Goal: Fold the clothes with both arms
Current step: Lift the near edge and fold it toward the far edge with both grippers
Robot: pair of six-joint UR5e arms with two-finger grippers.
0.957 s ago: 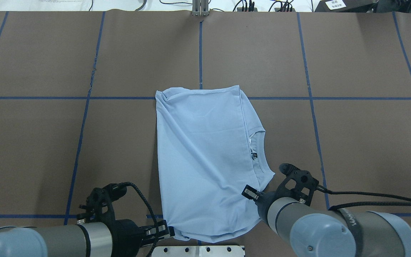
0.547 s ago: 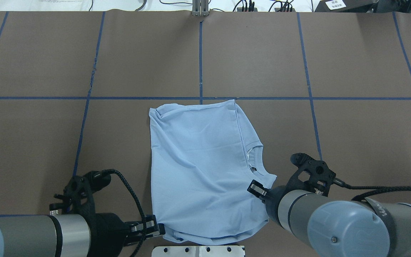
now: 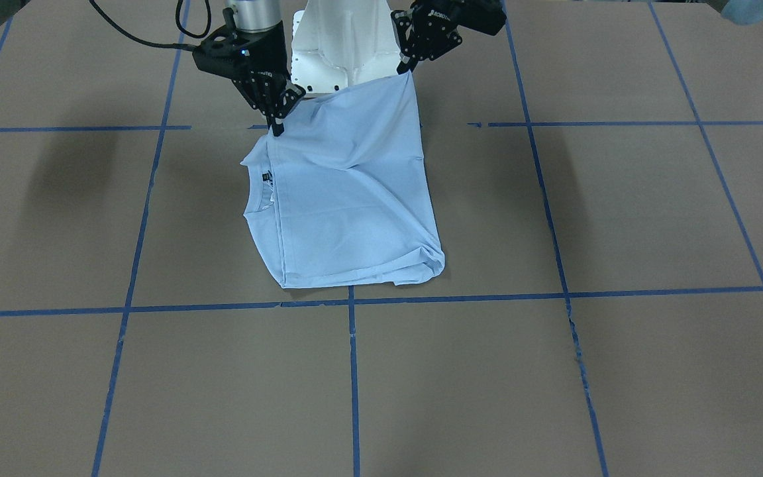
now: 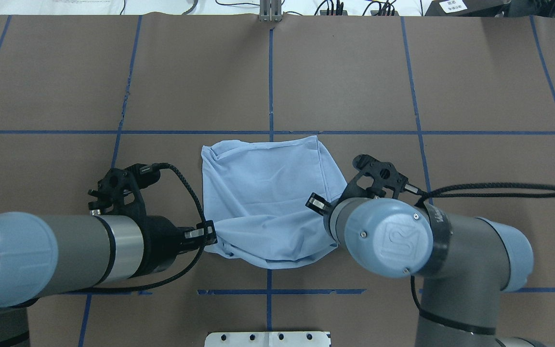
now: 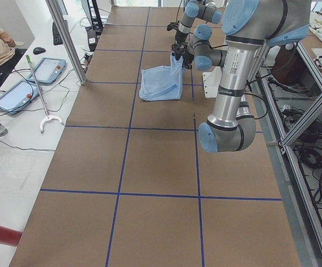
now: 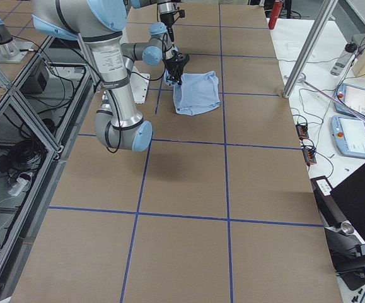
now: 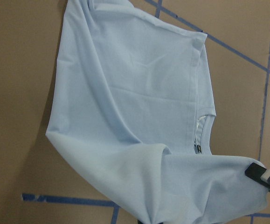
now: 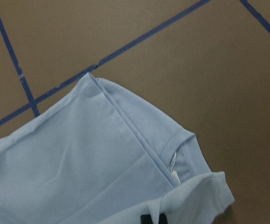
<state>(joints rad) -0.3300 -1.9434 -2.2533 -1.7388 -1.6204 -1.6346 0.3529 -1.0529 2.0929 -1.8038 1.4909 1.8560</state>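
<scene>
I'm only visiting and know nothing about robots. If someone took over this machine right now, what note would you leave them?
Left gripper: shut on the T-shirt's near edge, held off the table.
Right gripper: shut on the same edge's other corner, near the collar.
T-shirt: far half lies flat by the blue tape line; near half hangs lifted.
Done: sides apparently folded in; near edge gripped and raised.
To do: probably carry that edge to the far edge, lay it down, release.
</scene>
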